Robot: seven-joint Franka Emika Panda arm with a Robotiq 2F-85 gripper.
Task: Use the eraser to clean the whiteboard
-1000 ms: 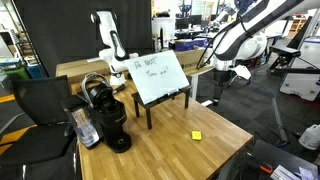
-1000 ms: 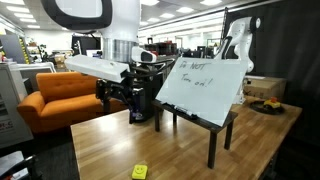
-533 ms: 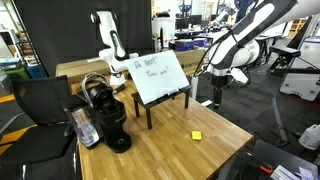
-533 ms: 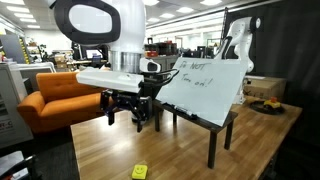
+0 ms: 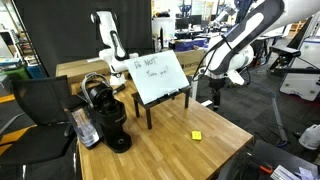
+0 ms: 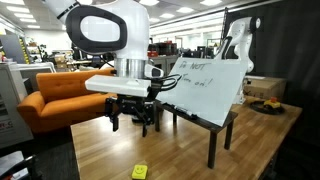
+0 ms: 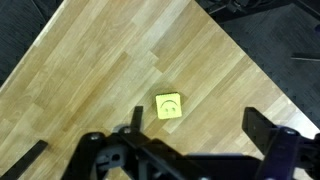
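Observation:
The eraser point(image 5: 196, 135) is a tiny yellow square lying flat on the wooden table point(image 5: 170, 150), near its front edge; it also shows in an exterior view point(image 6: 139, 171) and in the wrist view point(image 7: 168, 105), where it carries a drawn face. The whiteboard point(image 5: 157, 77) stands tilted on a dark legged stand, with dark scribbles; it also shows in an exterior view point(image 6: 203, 87). My gripper point(image 6: 131, 120) point(image 5: 216, 95) hangs open and empty well above the table, up and off to the side of the eraser. In the wrist view its fingers point(image 7: 195, 135) frame the eraser, nearer the left one.
A black coffee machine point(image 5: 107, 115) stands at the table's other end, with its clear water tank point(image 5: 86, 128) beside it. The table corner and dark floor point(image 7: 280, 40) lie close beyond the eraser. An orange sofa point(image 6: 60, 95) stands behind.
My arm has swung in towards the table and lowered a little. The eraser and whiteboard have not moved.

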